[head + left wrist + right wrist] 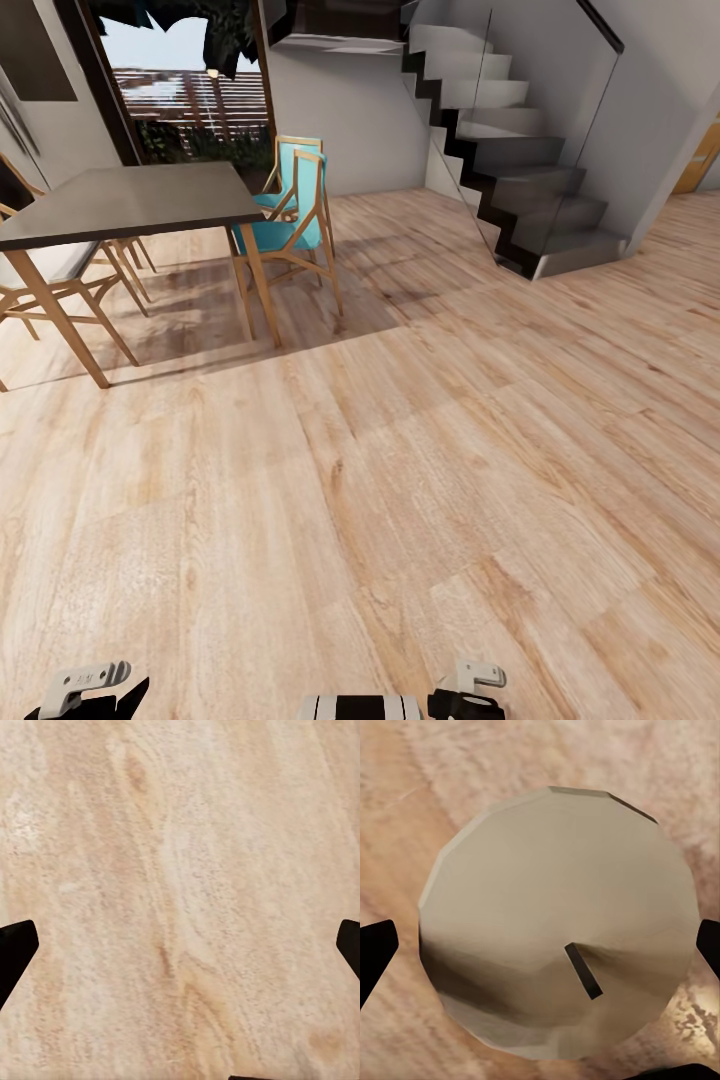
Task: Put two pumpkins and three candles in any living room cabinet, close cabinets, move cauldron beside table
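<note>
While the robot stands on an open stretch of pale wood floor (400,480), the head view looks across to a dining corner at upper left: a dark-topped dining table (130,200) on light wooden legs, with wooden chairs around it. One chair with a teal seat (285,225) stands just beside the table's right end; a second pale chair (50,275) is tucked under the near left side. Behind the table, a large window (185,100) shows an outdoor fence and greenery. To the upper right, a dark staircase (520,150) with a glass side panel climbs along the white wall.

At the bottom edge of the head view, parts of both arms show, white and black, low over the floor.

Left wrist view: left tool (180,945), fingers spread wide, dark fingertips (15,949) at the two edges, nothing between them, bare floor grain beneath.

Right wrist view: right tool (540,949) has a candle (555,922) between its fingers. Candle is a squat, pale cylinder seen from the top, short dark wick off centre. Dark fingertips (375,952) sit at either side of it; whether they actually press on the candle I cannot tell. Wood floor lies below the candle.
</note>
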You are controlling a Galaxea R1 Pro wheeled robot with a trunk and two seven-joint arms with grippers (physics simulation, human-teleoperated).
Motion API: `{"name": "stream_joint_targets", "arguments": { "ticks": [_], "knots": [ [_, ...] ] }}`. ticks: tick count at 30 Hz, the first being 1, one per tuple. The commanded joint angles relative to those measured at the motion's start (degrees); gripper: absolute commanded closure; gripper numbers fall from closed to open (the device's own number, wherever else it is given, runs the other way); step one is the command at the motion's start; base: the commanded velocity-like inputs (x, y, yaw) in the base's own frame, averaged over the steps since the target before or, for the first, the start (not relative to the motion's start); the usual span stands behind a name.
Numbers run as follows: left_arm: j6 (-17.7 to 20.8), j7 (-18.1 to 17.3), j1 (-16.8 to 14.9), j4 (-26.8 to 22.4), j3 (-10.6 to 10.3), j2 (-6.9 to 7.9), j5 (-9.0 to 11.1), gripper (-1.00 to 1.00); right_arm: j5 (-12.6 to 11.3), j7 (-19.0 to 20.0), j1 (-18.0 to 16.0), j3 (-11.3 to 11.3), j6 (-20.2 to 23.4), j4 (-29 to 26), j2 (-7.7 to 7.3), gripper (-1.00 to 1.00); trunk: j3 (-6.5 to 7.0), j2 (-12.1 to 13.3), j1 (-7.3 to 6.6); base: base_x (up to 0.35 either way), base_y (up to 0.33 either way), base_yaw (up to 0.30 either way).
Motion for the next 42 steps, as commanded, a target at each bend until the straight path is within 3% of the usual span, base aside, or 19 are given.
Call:
{"name": "stream_joint_targets", "arguments": {
  "ticks": [1,42],
  "knots": [
    [0.4,-0.2,0.0,-0.1,0.1,0.00,0.2,-1.00,-0.5,-0.3,0.0,0.5,0.2,-0.1,0.01,-1.00,-0.03,0.0,-0.01,0.000,0.000,0.000],
    [0.4,-0.2,0.0,-0.1,0.1,0.00,0.2,-1.00,-0.7,-0.3,0.0,0.5,0.2,-0.1,-0.07,-1.00,-0.70,-0.1,0.07,0.000,0.000,0.000]
  ]
}}
